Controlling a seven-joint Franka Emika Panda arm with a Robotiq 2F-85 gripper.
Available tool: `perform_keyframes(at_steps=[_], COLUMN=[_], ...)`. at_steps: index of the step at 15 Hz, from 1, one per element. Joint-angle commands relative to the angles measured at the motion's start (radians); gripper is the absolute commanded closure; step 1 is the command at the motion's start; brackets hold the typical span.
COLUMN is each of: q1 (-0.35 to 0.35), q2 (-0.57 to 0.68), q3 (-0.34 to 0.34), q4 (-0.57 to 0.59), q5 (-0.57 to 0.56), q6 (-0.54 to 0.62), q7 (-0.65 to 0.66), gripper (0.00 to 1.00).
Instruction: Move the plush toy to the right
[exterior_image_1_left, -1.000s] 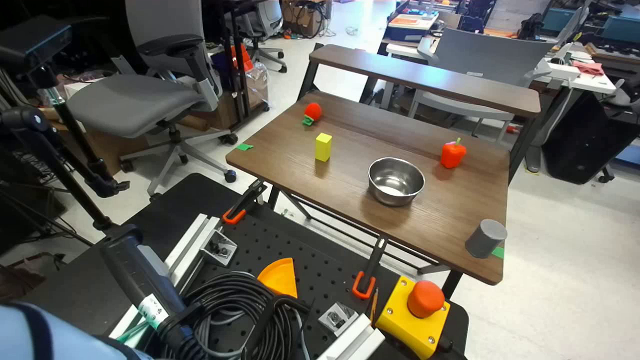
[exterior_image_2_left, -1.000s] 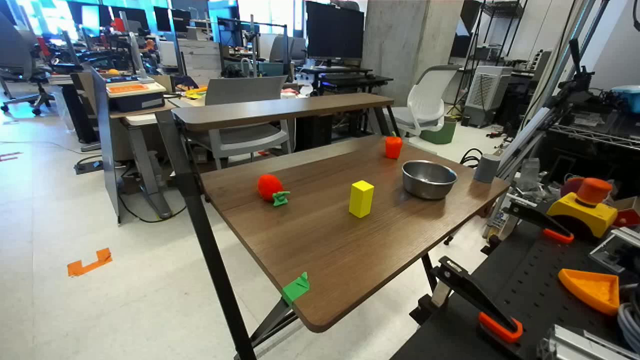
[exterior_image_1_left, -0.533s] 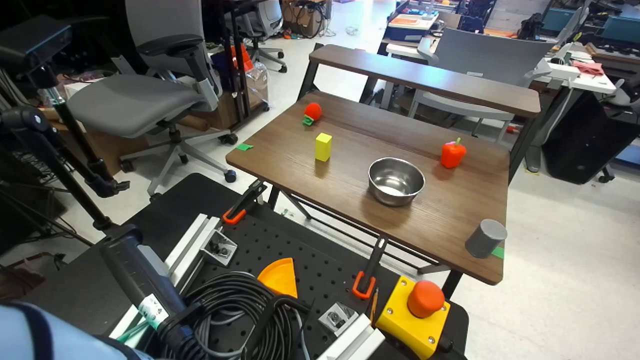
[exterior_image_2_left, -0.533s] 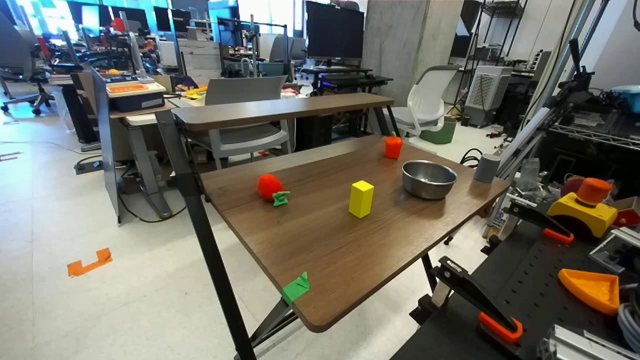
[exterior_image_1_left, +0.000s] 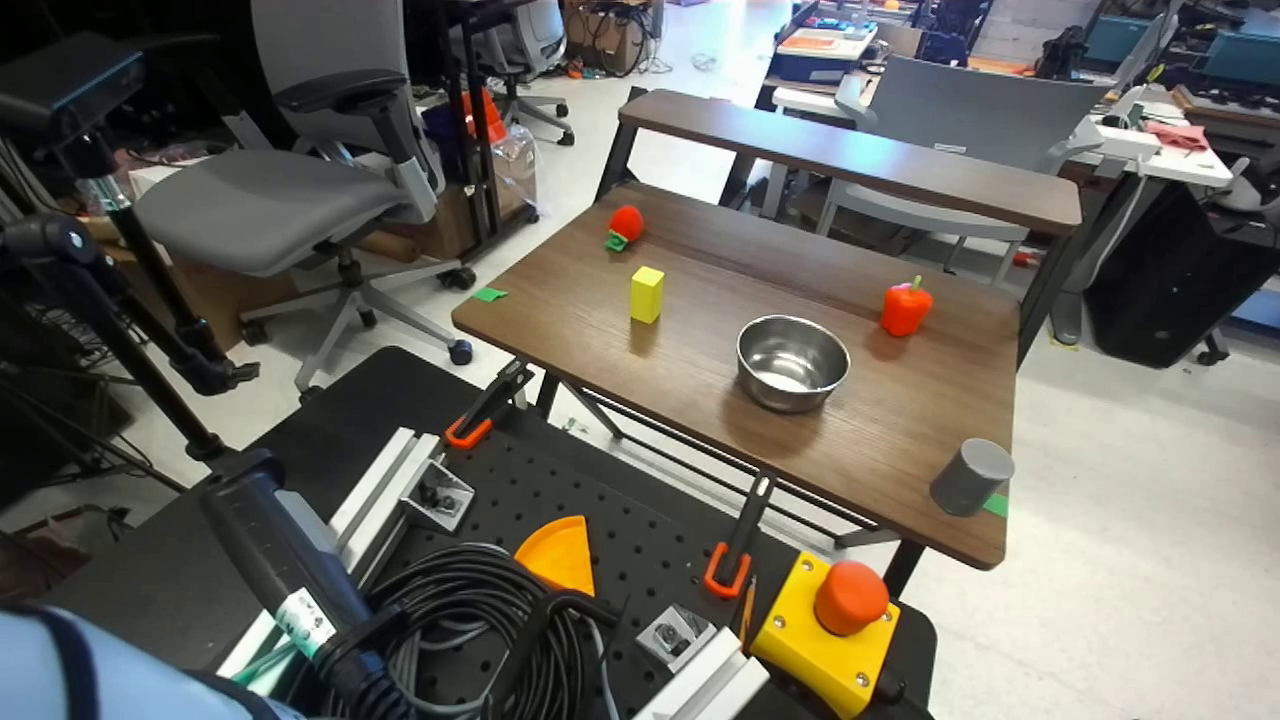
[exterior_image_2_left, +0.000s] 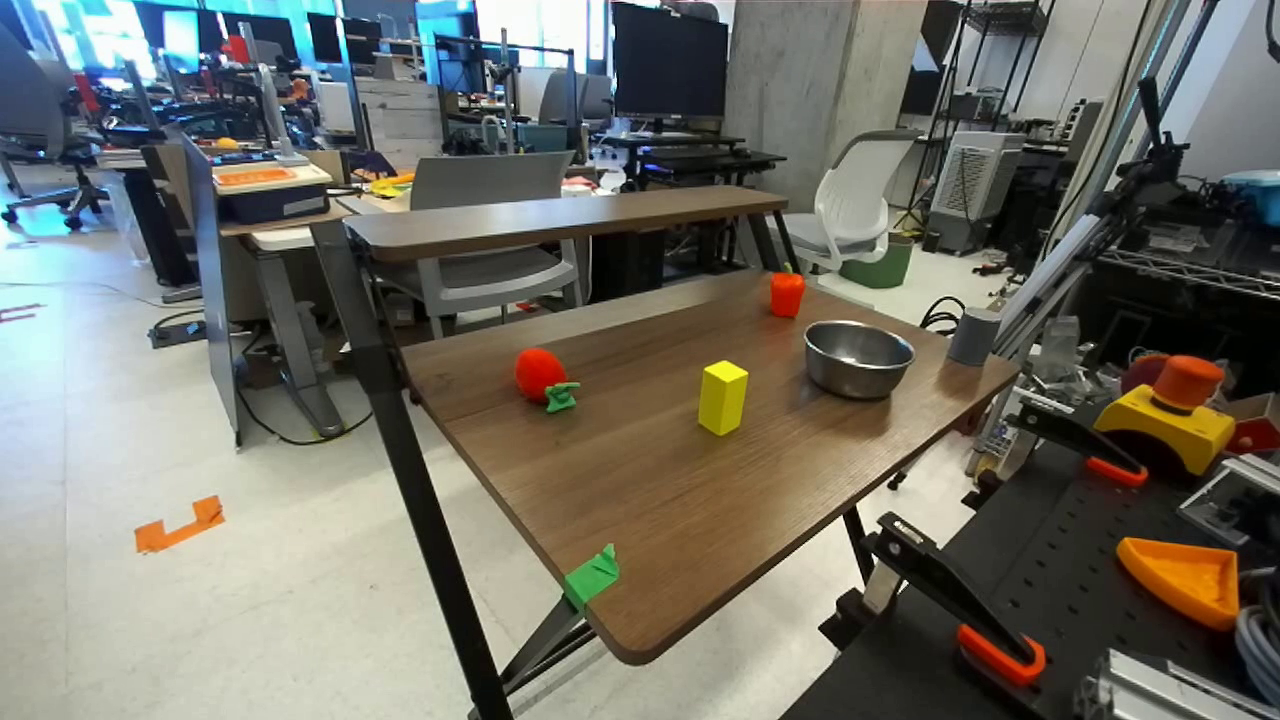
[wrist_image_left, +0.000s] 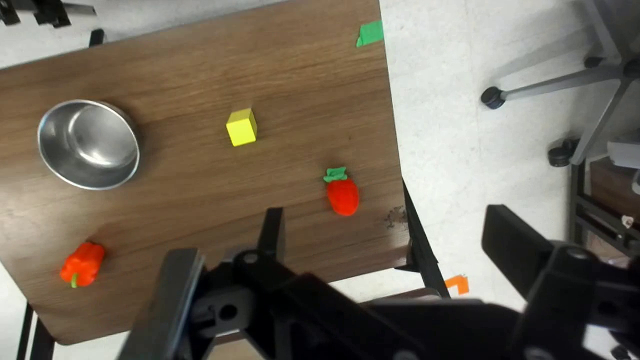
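Observation:
The plush toy is a small rounded red soft toy with green leaves. It lies on the brown table near its far left corner in an exterior view. It also shows in an exterior view and in the wrist view. My gripper shows only in the wrist view. Its two black fingers are wide apart with nothing between them. It is well above the table, and the toy appears beyond the fingertips, apart from them. The gripper is out of view in both exterior views.
A yellow block stands near the toy. A steel bowl stands mid-table, with an orange-red pepper behind it. A grey cylinder is near the front right corner. A raised shelf runs along the table's back.

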Motion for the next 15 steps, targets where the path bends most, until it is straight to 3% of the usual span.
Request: perform_keyframes(at_steps=[1, 4, 9, 15], q1=[0.024, 0.068, 0.158, 0.241], q2=[0.25, 0.439, 0.728, 1.013], q3=[-0.016, -0.066, -0.148, -0.214], q4=[0.211, 0.378, 0.649, 0.937], q5=[-0.115, -0.178, -0.172, -0.158], q6=[0.068, 0.091, 0.053, -0.058], q7=[0.091, 0.141, 0.125, 0.107], gripper=[0.0, 0.0, 0.0, 0.0])
